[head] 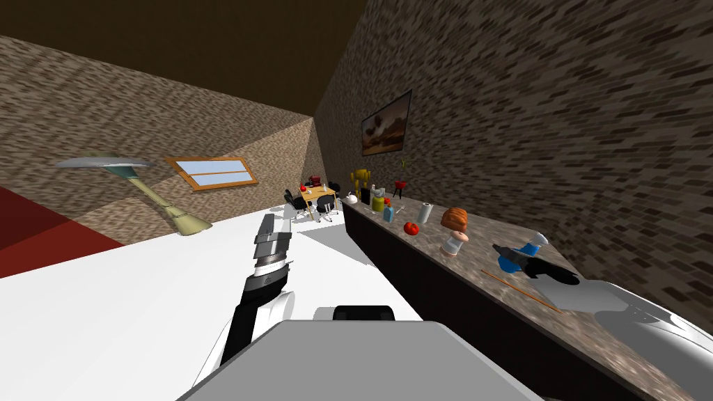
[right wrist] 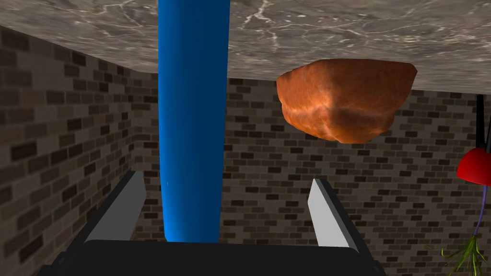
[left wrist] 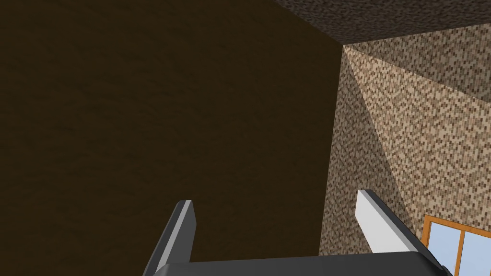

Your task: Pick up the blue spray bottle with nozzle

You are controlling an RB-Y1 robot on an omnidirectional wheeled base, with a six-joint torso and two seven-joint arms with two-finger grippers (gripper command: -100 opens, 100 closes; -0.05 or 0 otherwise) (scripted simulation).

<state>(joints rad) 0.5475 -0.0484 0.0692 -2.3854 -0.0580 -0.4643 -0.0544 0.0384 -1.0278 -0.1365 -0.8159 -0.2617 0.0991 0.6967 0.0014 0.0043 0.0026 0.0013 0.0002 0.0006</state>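
The blue spray bottle (head: 526,249) with a pale nozzle stands on the mottled stone counter (head: 487,285) along the brick wall. My right gripper (head: 514,262) reaches to it from the near side. In the right wrist view the bottle's blue body (right wrist: 194,120) runs between the fingers of the right gripper (right wrist: 226,178), nearer one finger (right wrist: 125,206) than the other. The fingers stand apart and do not press it, so this gripper is open. My left gripper (head: 268,224) is raised over the white floor, away from the counter. In its wrist view the left gripper (left wrist: 277,211) is open and holds nothing.
A loaf of orange-brown bread lies just beyond the bottle, its crust (right wrist: 345,98) close by the gripper. Farther along the counter are a red tomato (head: 411,227), a paper roll (head: 425,211) and small bottles. A thin orange stick (head: 522,291) lies near the counter's front edge.
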